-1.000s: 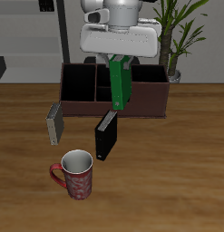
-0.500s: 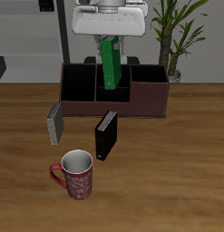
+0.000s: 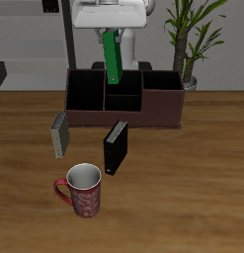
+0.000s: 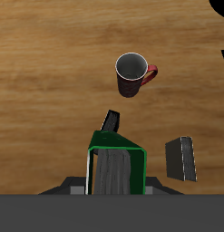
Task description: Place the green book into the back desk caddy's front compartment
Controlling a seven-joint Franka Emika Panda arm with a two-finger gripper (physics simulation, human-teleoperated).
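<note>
The gripper (image 3: 112, 33) holds the green book (image 3: 113, 59) in the air, its fingers closed on the book's upper end. The book hangs nearly upright, slightly tilted, with its lower end above the caddy (image 3: 123, 111), over the middle column. It does not touch the caddy. In the wrist view the book (image 4: 115, 154) shows end-on, green cover wrapped around pale page edges, with the gripper's dark body just behind it; the fingertips themselves are hidden there.

The caddy stands toward the desk's back edge, a long dark red-brown box with black-lined cells. The front compartment (image 3: 122, 102) of its middle column is a small square cell on the side nearer the desk's front edge. The book's lower end appears above or just behind this cell, though the exact cell under it cannot be told from this angle.

In front of the caddy, a black book (image 3: 115, 147) stands upright on the desk (image 3: 193, 188). Beside it, apart from it, stands a grey book (image 3: 59, 134). Nearer the desk's front edge stands a red patterned mug (image 3: 82, 190), upright, its handle pointing away from the black book. The mug (image 4: 132, 72), the black book (image 4: 111, 121) and the grey book (image 4: 181, 158) also show in the wrist view. A potted plant (image 3: 190, 35) stands behind the caddy's end, at the desk's back edge.
</note>
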